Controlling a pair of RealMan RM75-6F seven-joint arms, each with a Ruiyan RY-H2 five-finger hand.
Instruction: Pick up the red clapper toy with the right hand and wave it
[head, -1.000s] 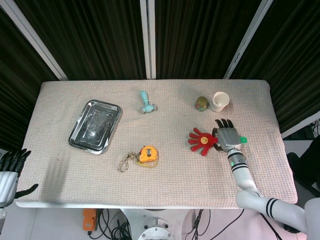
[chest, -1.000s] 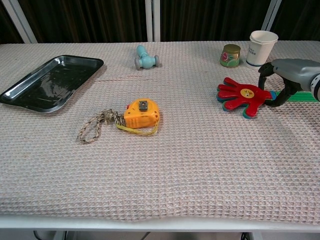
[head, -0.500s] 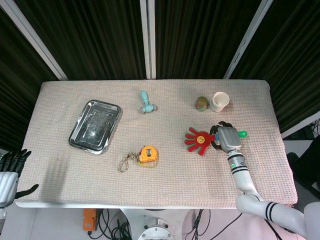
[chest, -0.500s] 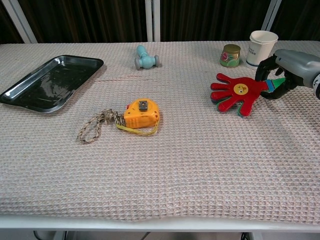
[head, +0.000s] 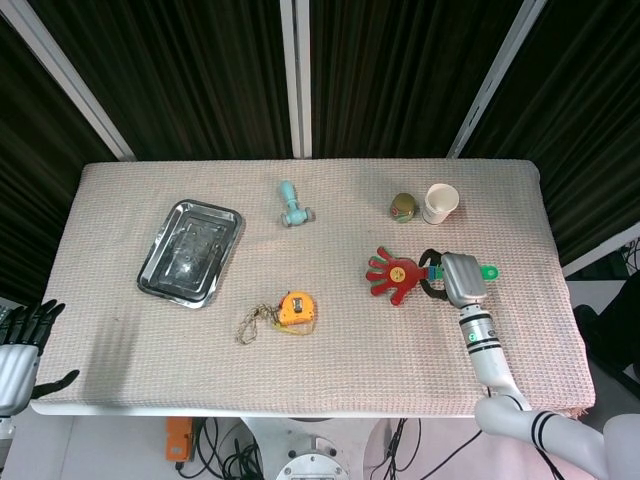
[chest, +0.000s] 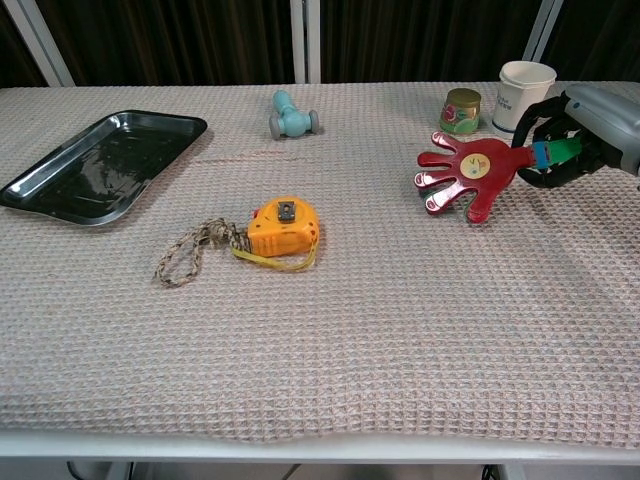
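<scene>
The red clapper toy (head: 392, 275) (chest: 464, 173) is shaped like a spread palm with a green handle. My right hand (head: 455, 278) (chest: 580, 140) grips that handle at the right side of the table and holds the toy lifted off the cloth, palm end pointing left. My left hand (head: 18, 345) hangs open above the table's front left corner, away from everything; the chest view does not show it.
A paper cup (head: 439, 202) (chest: 524, 96) and a small tin (head: 403, 207) (chest: 460, 110) stand just behind the toy. An orange tape measure (head: 297, 307) (chest: 283, 228) lies mid-table, a light blue toy (head: 291, 206) at the back, a metal tray (head: 190, 252) (chest: 100, 165) on the left.
My right hand closed on the clapper's handle and raised it off the table. The toy moved up and slightly left. The left hand stayed put.
</scene>
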